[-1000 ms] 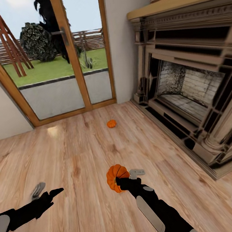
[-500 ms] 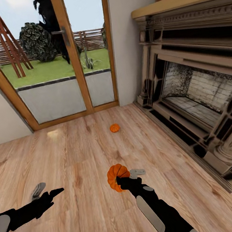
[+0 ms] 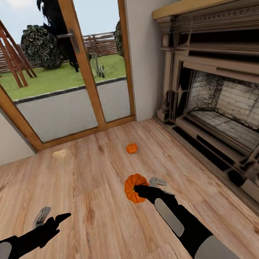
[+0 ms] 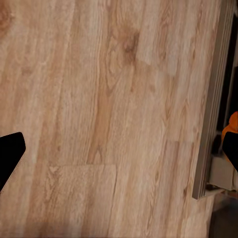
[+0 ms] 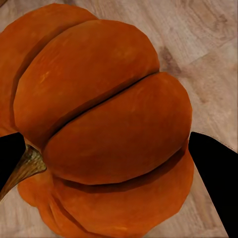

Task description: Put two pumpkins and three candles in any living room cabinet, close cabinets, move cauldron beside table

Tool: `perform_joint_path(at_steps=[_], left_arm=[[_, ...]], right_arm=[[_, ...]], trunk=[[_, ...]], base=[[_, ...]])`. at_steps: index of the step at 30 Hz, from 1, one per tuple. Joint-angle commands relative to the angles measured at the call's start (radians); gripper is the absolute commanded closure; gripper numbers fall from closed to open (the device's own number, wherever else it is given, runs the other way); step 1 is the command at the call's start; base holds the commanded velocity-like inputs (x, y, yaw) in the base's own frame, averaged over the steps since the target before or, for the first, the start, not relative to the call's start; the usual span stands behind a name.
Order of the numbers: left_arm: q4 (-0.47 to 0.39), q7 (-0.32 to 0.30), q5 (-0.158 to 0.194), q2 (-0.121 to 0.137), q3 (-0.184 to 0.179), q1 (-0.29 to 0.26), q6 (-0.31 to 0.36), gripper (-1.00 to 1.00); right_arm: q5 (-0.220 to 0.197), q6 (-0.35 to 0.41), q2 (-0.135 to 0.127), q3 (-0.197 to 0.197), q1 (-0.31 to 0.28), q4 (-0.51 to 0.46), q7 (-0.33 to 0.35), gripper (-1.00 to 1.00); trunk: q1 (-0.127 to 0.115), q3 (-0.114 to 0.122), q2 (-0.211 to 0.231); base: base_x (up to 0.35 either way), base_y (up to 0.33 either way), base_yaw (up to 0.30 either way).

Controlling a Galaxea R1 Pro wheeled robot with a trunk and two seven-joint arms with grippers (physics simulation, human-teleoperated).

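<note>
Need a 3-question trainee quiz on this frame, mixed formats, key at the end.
1. True or false: the right hand is closed on a pumpkin.
2. Where is the second pumpkin? A) inside the fireplace B) on the wood floor near the glass door C) in the left hand
3. Fill in: the left hand holds ____.

Key: 1 true; 2 B; 3 nothing (its fingers are spread over bare floor).
</note>
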Motion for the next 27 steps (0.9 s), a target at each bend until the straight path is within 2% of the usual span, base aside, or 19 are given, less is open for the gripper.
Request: perform_joint_path(at_steps=[1,20,27], left_arm=[[0.001,-0.01,-0.01,0.0,0.001,-0.001,0.004,-1.0],[0.001,-0.01,-0.009,-0.002,-0.006,-0.001,-0.009,-1.0],[0.001,-0.01,-0.009,-0.002,-0.006,-0.001,-0.012,-1.0]], right_arm=[[-0.015,0.001,0.0,-0.003,-0.002,0.004,-0.008,1.0],[-0.01,-0.011,0.0,-0.004,-0.004,0.023,-0.004,1.0],[-0.009,-0.016,0.0,-0.001,-0.004,0.024,-0.003,1.0]], trunk=[[0.0,-0.001,0.0],[0.0,-0.001,0.0],[0.0,-0.004,0.0]], base=[[0.296,0.116,0.0],[0.3,0.103,-0.001],[0.304,0.095,-0.116]])
